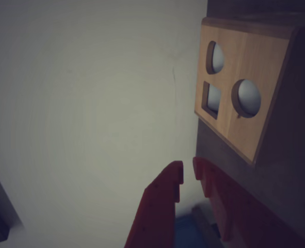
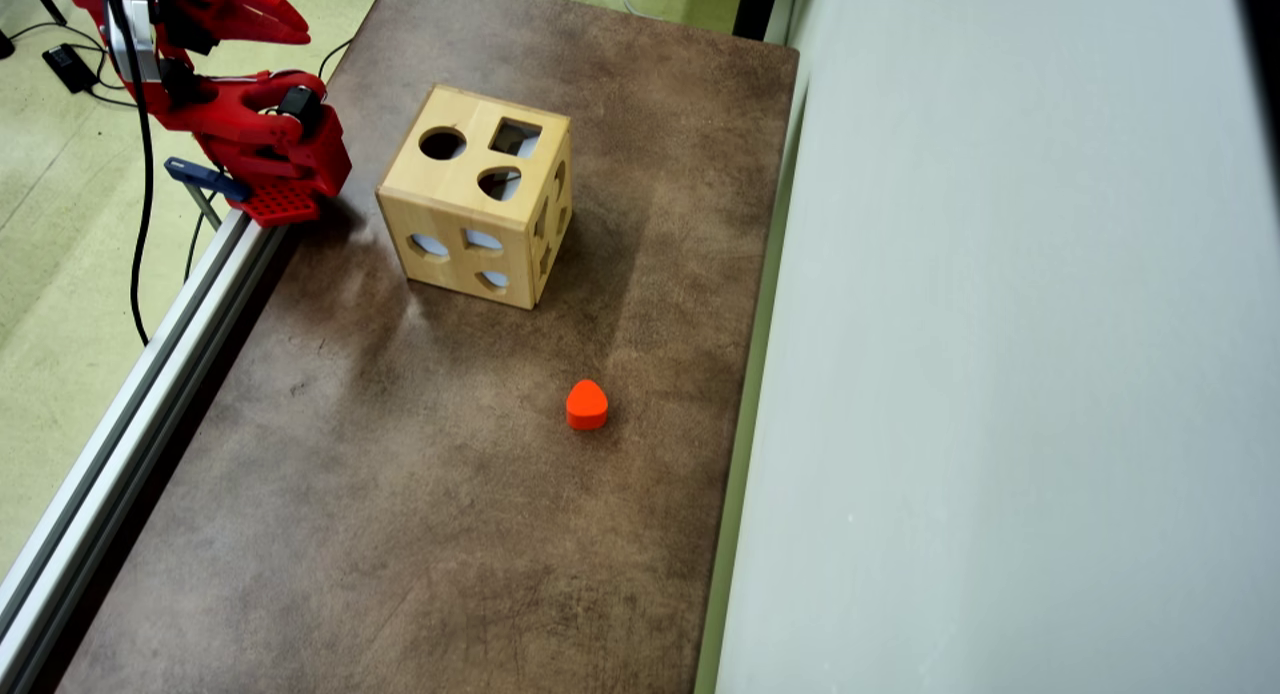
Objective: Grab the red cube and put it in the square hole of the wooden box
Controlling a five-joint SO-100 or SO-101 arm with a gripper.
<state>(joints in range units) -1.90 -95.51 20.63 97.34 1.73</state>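
The wooden box [image 2: 478,214] stands on the brown table, with the square hole [image 2: 515,137] in its top face beside a round cut-out and a rounded one. In the wrist view the wooden box [image 1: 245,111] fills the upper right, and its square hole [image 1: 211,99] shows pale grey-white. The red cube is out of view in both views. My gripper [image 1: 189,171] points up from the bottom edge with only a narrow slit between its red fingertips and nothing in it. In the overhead view the gripper [image 2: 295,24] sits folded at the top left, well apart from the box.
An orange-red block with a rounded heart-like outline [image 2: 587,405] lies on the table in front of the box. A metal rail [image 2: 150,374] runs along the table's left edge. A pale wall [image 2: 1000,374] borders the right side. Cables hang beside the arm's base.
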